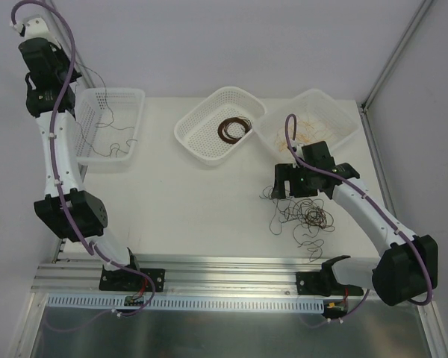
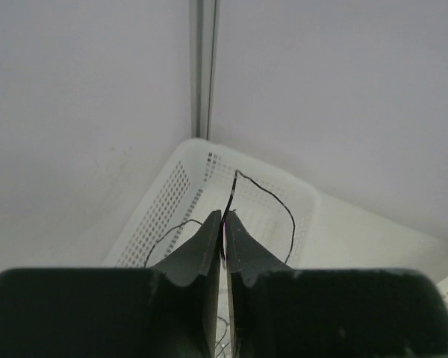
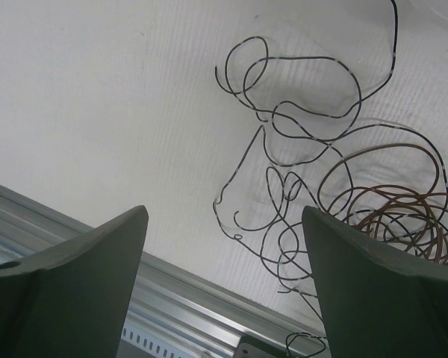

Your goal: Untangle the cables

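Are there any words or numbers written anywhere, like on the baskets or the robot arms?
No readable text in any view.
The left basket, middle basket, right basket, left arm and right arm show no words, numbers or signs.
Parts at the arm bases are too small to tell.

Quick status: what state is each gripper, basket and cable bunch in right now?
left gripper: shut on black cable, raised over left basket.
black cable: pinched, dangling into left basket.
right gripper: open, over the tangle.
tangle: loose on the table, black and brown cables knotted.
left basket: holds black cable.
middle basket: holds coiled dark brown cables.
right basket: holds tan-orange cables.
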You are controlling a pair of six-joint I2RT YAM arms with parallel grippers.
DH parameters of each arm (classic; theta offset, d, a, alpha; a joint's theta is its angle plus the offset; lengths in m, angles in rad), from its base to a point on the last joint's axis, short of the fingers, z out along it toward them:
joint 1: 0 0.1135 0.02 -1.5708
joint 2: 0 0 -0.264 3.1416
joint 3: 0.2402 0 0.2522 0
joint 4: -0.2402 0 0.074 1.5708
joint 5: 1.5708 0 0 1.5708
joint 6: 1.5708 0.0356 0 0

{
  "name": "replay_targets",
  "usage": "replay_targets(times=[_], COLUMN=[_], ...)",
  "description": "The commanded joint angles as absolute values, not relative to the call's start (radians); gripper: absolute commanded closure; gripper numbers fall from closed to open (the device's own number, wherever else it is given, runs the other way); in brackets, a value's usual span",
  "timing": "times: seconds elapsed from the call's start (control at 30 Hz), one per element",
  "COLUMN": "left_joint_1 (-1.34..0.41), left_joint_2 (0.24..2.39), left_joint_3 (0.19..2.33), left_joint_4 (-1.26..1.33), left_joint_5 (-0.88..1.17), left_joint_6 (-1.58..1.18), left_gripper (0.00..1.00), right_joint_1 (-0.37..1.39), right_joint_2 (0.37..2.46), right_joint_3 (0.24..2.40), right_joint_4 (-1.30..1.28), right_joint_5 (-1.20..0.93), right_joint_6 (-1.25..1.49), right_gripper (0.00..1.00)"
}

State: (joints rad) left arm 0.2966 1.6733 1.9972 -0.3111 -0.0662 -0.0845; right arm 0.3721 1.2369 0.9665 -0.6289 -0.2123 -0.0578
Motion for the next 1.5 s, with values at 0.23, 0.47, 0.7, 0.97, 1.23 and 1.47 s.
replay_targets(times=[0.23, 0.47, 0.7, 0.97, 1.23, 1.47], left_joint_1=[0.314, 0.314, 0.313, 0.313, 0.313, 0.313], left_joint_2=[1.703, 1.622, 1.548, 1.65, 1.801, 1.881], left_joint_3=[1.8, 1.7, 1.508, 1.425, 1.44, 1.47], left_joint_4=[-0.29, -0.325, -0.353, -0.356, -0.353, -0.354], left_joint_5=[-0.089, 0.02, 0.098, 0.179, 0.193, 0.186], left_joint_6=[-0.135, -0.242, -0.504, -0.843, -1.052, -1.092], left_gripper=[0.37, 0.09, 0.14, 0.22, 0.4, 0.56], right_joint_1=[0.379, 0.379, 0.383, 0.39, 0.388, 0.39], right_joint_2=[1.212, 1.181, 1.157, 1.129, 1.097, 1.089], right_joint_3=[0.979, 0.96, 0.934, 0.897, 0.871, 0.867], right_joint_4=[-0.641, -0.638, -0.621, -0.621, -0.629, -0.641], right_joint_5=[-0.229, -0.227, -0.233, -0.23, -0.204, -0.18], right_joint_6=[-0.077, -0.074, -0.06, -0.054, -0.048, -0.044], right_gripper=[0.11, 0.11, 0.11, 0.11, 0.11, 0.11])
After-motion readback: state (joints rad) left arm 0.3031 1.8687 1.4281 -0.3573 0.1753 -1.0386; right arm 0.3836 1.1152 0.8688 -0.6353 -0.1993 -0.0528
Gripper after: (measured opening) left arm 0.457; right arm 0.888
